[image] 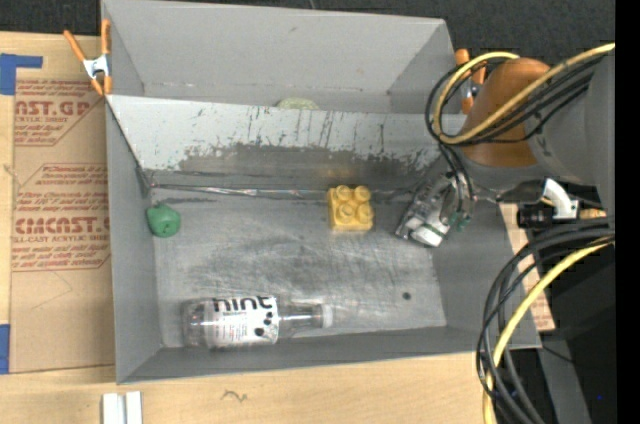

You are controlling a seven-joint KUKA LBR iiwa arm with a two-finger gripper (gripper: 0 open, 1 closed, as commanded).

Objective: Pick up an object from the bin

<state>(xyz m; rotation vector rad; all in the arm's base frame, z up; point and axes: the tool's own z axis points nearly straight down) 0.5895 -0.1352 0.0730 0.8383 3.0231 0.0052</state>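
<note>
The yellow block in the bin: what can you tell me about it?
The yellow block is a small square toy brick, plastic by its look, with four round studs on top. It sits flat, studs up, on the bin floor near the back wall, right of the middle. Nothing else touches it; the gripper is close on its right, apart.

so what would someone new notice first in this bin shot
Probably the yellow studded block near the middle of the bin floor, with the gripper low just to its right. Then the clear bottle lying on its side along the front wall, and a small green lump at the left wall.
</note>
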